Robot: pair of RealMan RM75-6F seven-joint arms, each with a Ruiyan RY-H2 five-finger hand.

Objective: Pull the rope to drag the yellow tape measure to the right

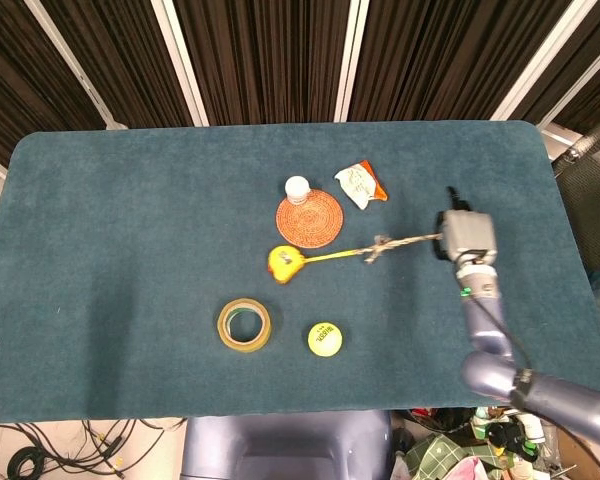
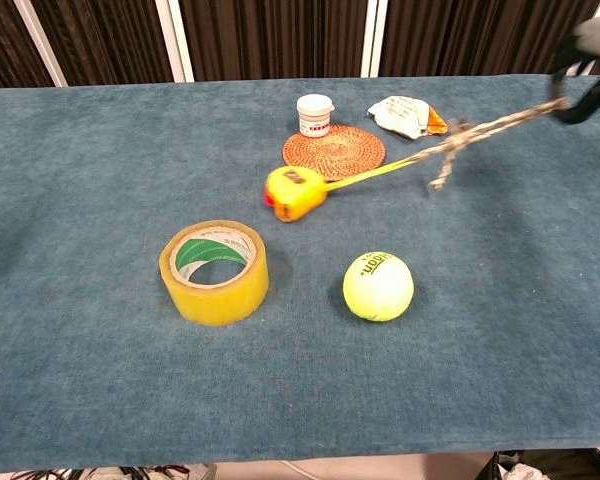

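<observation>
The yellow tape measure (image 1: 283, 262) (image 2: 294, 192) lies just below the woven coaster, its yellow blade drawn out to the right. A braided rope (image 1: 405, 242) (image 2: 485, 129) is knotted to the blade's end and runs taut up to my right hand (image 1: 462, 236) (image 2: 590, 72), which grips the rope's end over the right part of the table. In the chest view only a bit of that hand shows at the right edge. Of my left hand only a dark fingertip shows, at the head view's left edge.
A woven coaster (image 1: 308, 217) (image 2: 334, 151) and a small white jar (image 1: 297, 188) (image 2: 315, 112) sit behind the tape measure. A snack packet (image 1: 360, 184) (image 2: 407, 114) lies further right. A roll of clear tape (image 1: 244, 325) (image 2: 215, 272) and a tennis ball (image 1: 323, 338) (image 2: 378, 285) are nearer the front.
</observation>
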